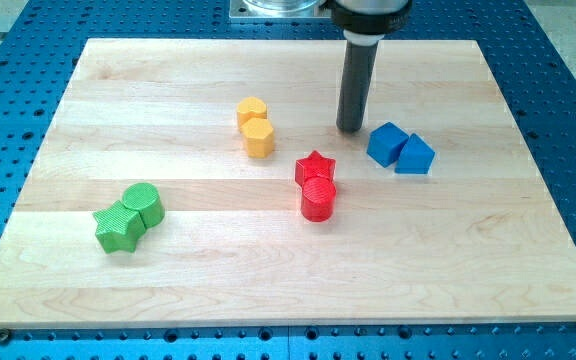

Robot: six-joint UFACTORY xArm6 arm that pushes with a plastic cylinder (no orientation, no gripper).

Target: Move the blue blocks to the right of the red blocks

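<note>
Two blue blocks sit touching at the view's right of centre: a blue cube [387,143] and a blue wedge-like block [415,155] just right of it. Two red blocks touch in the middle: a red star [315,167] above a red cylinder [318,198]. Both blue blocks lie to the right of the red ones. My tip [349,130] rests on the board just to the upper left of the blue cube, a small gap away, and above and right of the red star.
A yellow heart and a yellow hexagonal block [256,126] touch left of the tip. A green cylinder [144,204] and a green star [117,226] touch at lower left. The wooden board [528,260] lies on a blue perforated table.
</note>
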